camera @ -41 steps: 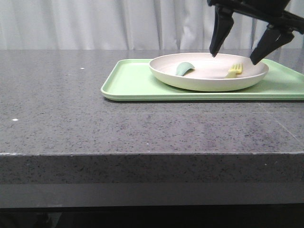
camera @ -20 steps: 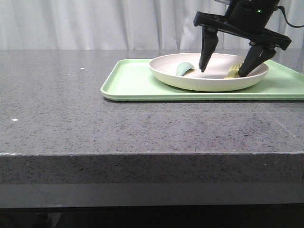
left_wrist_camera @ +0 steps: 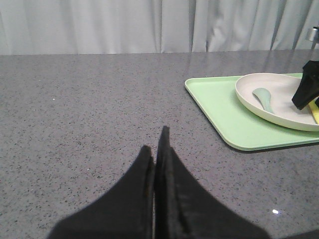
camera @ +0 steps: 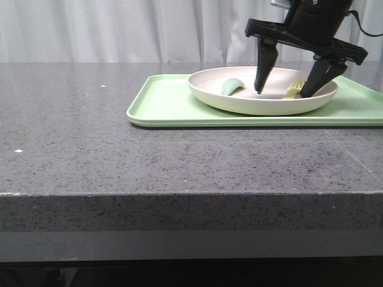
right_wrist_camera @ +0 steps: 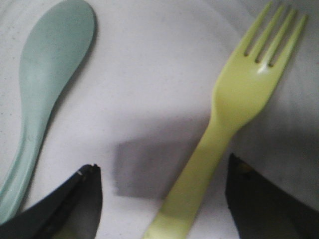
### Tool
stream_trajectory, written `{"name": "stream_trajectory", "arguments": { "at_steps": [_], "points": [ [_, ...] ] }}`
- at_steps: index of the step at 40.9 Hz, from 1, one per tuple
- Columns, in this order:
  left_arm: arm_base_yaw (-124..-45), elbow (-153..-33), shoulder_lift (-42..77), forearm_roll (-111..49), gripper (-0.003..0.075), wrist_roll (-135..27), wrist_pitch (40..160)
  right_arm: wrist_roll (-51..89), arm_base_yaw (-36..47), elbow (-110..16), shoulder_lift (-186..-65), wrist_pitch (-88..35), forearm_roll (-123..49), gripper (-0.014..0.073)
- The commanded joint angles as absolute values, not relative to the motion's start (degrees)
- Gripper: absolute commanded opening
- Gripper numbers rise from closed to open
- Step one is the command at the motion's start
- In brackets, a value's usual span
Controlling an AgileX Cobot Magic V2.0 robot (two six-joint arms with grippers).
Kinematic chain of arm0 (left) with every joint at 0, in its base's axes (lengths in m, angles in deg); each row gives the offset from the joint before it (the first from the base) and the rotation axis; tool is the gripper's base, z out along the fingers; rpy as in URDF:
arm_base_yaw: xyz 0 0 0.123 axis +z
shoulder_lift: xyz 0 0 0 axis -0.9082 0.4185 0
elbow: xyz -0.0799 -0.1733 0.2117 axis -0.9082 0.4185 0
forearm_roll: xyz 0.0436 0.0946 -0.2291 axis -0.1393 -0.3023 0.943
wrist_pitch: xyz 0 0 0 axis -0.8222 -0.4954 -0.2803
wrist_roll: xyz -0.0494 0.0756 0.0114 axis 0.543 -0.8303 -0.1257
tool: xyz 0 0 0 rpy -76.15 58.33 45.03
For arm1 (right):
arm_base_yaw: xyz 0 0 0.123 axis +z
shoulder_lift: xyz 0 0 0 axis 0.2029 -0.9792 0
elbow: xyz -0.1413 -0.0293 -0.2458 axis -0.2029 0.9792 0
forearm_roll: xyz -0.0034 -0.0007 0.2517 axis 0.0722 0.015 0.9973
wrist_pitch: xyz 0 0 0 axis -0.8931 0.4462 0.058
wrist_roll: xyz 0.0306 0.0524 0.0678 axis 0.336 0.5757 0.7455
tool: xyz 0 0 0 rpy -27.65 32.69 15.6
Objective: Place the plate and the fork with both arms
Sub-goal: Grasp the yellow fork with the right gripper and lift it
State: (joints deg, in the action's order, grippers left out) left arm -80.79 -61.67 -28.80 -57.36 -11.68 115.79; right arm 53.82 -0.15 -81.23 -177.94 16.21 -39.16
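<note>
I see the right claw spread wide inside the plate, gripping nothing; the fork lies flat in the plate between its fingers (spoon beside it). Left claw is pressed closed, empty, over the bench, well apart from the plate
</note>
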Motion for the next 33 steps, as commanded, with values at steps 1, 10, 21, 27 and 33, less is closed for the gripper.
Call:
{"name": "stream_trajectory", "arguments": {
  "at_steps": [1, 10, 21, 27, 33],
  "points": [
    [-80.76, -63.21, -28.33, -57.36, -0.0018, -11.72, 111.36, 53.65, -0.19, -82.84, -175.73, 15.14, -38.55, 0.0385],
    [-80.76, -63.21, -28.33, -57.36, -0.0018, -11.72, 111.36, 53.65, -0.19, -82.91, -175.67, 14.69, -38.55, 0.0079],
    [-80.76, -63.21, -28.33, -57.36, -0.0018, -11.72, 111.36, 53.65, -0.19, -83.08, -175.16, 13.87, -38.50, -0.0008],
    [-80.76, -63.21, -28.33, -57.36, -0.0018, -11.72, 111.36, 53.53, -0.92, -85.51, -173.17, 14.55, -38.58, -0.0008],
    [-80.76, -63.21, -28.33, -57.36, -0.0018, -11.72, 111.36, 51.37, -3.46, -88.28, -169.93, 15.26, -38.70, -0.0008]
  ]
}}
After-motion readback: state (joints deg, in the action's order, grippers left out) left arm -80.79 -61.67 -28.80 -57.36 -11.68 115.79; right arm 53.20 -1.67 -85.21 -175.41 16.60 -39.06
